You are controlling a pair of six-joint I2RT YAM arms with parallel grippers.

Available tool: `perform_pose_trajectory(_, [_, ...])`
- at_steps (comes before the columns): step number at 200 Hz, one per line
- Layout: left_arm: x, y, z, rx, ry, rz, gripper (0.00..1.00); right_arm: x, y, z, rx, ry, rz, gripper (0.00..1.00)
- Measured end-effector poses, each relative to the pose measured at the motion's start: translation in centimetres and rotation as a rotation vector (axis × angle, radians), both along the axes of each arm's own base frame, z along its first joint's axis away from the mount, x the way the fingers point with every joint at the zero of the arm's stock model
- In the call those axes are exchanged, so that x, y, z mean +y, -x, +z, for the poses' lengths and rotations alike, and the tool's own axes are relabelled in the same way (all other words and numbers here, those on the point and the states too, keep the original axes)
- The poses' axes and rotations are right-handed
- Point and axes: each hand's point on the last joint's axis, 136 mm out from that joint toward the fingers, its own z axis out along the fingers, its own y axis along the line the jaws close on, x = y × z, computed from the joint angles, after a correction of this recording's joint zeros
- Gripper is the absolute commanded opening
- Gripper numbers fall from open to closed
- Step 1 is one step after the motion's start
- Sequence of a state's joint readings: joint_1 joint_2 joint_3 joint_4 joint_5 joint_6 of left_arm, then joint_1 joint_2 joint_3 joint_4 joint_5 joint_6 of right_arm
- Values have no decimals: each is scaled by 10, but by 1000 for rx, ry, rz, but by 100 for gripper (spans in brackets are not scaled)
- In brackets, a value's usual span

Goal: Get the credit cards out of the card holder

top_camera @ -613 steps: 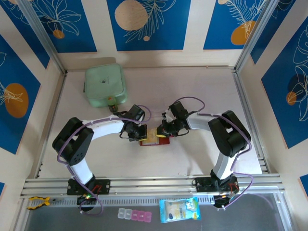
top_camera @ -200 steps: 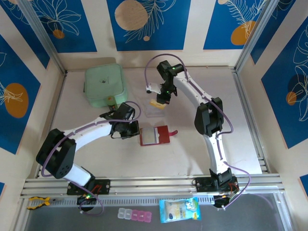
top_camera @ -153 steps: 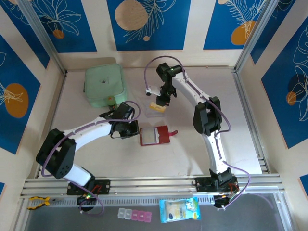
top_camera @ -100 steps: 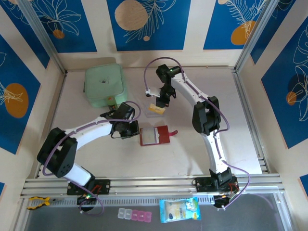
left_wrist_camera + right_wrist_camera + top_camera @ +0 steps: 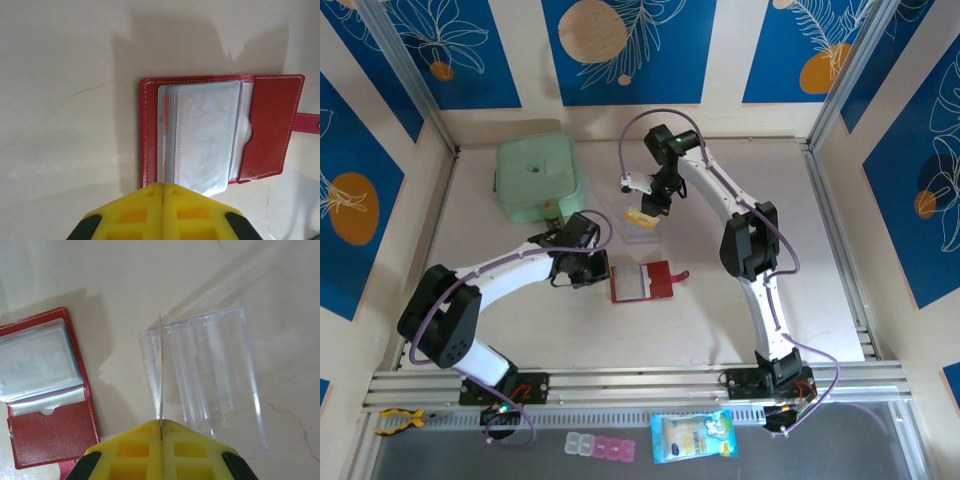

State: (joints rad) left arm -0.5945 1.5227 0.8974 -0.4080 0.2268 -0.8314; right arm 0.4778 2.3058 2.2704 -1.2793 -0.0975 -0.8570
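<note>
Over ribbed clear plastic rack (image 5: 220, 375), right end effector (image 5: 161, 432) pinches thin card (image 5: 640, 215).

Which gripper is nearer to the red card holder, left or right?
Left. The left gripper is shut right beside the left edge of the card holder; the right gripper is farther back, above the clear stand, shut on a credit card.

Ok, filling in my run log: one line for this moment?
right gripper: shut on credit card, at clear slotted stand | left gripper: shut, empty, at edge of open card holder
</note>
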Motion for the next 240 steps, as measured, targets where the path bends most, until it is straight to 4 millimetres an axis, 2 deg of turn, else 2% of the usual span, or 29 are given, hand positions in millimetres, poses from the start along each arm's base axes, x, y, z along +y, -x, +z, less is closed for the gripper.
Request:
perform_pose_trajectory(81, [1, 0, -1, 3, -2, 2, 7, -8, -14, -8, -67, 56, -6, 0])
perform_pose_trajectory(180, [0, 0, -1, 4, -2, 2, 7, -15, 12, -48, 59, 103, 30, 0])
perform_pose_trajectory(240, [0, -1, -1, 1, 0, 2, 7, -8, 24, -57, 98, 98, 48, 0])
